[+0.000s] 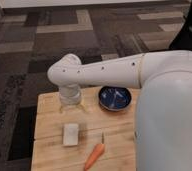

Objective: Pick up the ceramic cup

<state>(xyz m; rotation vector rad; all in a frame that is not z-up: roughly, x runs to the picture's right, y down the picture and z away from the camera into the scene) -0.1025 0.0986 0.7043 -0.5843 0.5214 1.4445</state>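
My gripper (70, 99) hangs straight down from the white wrist (69, 74) over the back left part of the wooden table (49, 122), well above the tabletop. The ceramic cup does not show on its own; the gripper's body covers the spot beneath it, and I cannot tell the cup from the gripper there. The white arm reaches in from the right and hides the right side of the table.
A wide dark blue bowl (115, 98) stands at the back, just right of the gripper. A flat white block (71, 134) lies in front of the gripper. An orange carrot (95, 156) lies near the front edge. Patterned carpet surrounds the table.
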